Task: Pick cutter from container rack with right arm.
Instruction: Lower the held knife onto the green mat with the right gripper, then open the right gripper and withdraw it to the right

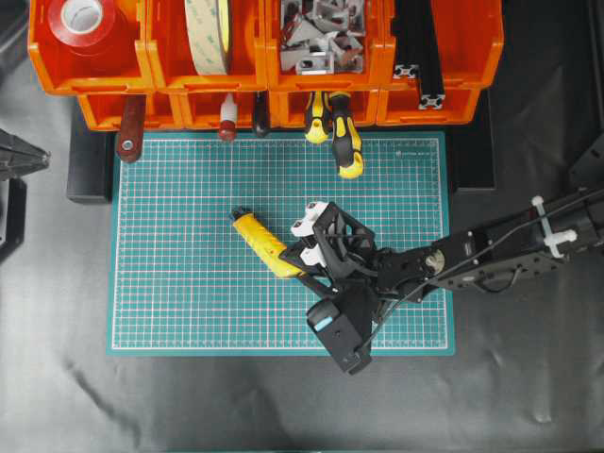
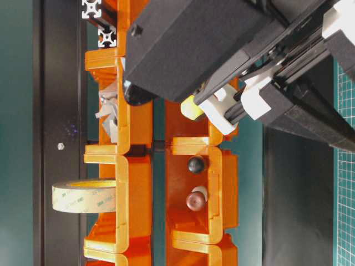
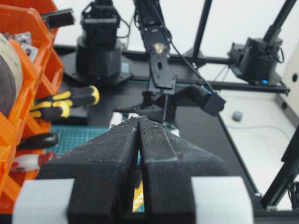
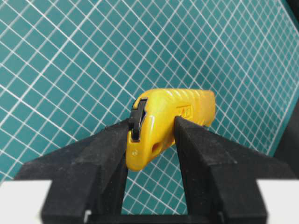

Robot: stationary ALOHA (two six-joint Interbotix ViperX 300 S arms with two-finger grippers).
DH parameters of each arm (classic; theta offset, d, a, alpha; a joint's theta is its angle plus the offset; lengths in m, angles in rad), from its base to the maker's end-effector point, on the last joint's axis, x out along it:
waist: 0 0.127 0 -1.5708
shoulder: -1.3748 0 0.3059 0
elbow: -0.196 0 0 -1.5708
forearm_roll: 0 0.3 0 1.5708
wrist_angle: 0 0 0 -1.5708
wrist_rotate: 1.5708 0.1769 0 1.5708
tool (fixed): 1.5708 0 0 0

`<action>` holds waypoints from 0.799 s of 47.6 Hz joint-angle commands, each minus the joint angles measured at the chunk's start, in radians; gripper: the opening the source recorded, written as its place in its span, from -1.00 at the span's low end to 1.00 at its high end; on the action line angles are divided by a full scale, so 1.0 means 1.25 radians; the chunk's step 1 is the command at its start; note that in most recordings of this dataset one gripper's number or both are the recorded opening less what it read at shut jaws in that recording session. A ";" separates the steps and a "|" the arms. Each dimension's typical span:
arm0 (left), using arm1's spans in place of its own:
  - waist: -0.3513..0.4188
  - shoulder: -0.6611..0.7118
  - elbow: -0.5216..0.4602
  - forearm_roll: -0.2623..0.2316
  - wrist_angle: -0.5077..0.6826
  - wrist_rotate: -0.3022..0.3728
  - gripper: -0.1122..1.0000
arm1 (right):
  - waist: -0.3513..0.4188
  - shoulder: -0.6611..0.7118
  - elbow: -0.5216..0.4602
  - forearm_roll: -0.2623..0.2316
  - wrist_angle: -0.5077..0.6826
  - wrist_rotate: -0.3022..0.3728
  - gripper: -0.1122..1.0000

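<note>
Clamping only the cutter's [image 4: 161, 125] butt end, the right gripper [image 4: 150, 133] risks it pivoting or slipping free; left jaws together.

Black tabletop [image 1: 189, 396] (wrinkled), bright white wall [image 3: 233, 18].

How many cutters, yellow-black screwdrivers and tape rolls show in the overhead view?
cutter: 1
screwdrivers: 2
tape rolls: 2
Total: 5
</note>
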 commanded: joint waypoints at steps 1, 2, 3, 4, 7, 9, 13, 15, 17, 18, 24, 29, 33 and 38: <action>0.000 0.011 -0.010 0.002 -0.002 -0.002 -0.80 | 0.016 -0.011 -0.001 0.016 0.001 0.012 -0.14; 0.000 0.011 -0.010 0.002 -0.002 -0.002 -0.80 | 0.016 -0.011 -0.001 0.018 0.004 0.012 -0.05; 0.000 0.010 -0.010 0.002 -0.002 -0.004 -0.80 | 0.016 -0.011 -0.001 0.022 0.005 0.012 0.05; 0.000 0.010 -0.010 0.002 -0.002 -0.004 -0.80 | 0.016 -0.011 -0.001 0.027 0.010 0.012 0.15; 0.000 0.010 -0.010 0.002 -0.002 -0.004 -0.80 | 0.016 -0.011 -0.001 0.042 0.022 0.012 0.43; 0.000 0.010 -0.011 0.002 -0.002 -0.004 -0.80 | 0.016 -0.011 -0.001 0.054 0.029 0.012 0.54; 0.000 0.010 -0.010 0.002 -0.002 -0.004 -0.80 | 0.017 -0.013 0.001 0.079 0.033 0.012 0.64; -0.001 0.009 -0.011 0.002 -0.002 -0.004 -0.80 | 0.017 -0.018 0.001 0.094 0.033 0.012 0.63; -0.001 0.009 -0.011 0.002 -0.002 -0.005 -0.80 | 0.017 -0.027 0.004 0.123 0.033 0.013 0.63; -0.001 0.009 -0.011 0.002 -0.001 -0.006 -0.80 | 0.017 -0.029 0.004 0.136 0.036 0.012 0.63; -0.001 0.007 -0.011 0.002 -0.001 -0.021 -0.80 | 0.016 -0.053 0.023 0.211 0.042 0.012 0.63; -0.001 0.007 -0.011 0.002 -0.002 -0.025 -0.80 | 0.016 -0.075 0.053 0.245 0.050 0.013 0.63; -0.001 0.007 -0.011 0.002 -0.001 -0.025 -0.80 | 0.016 -0.102 0.072 0.269 0.070 0.013 0.63; -0.001 0.007 -0.011 0.002 -0.002 -0.026 -0.80 | 0.016 -0.142 0.094 0.290 0.092 0.021 0.63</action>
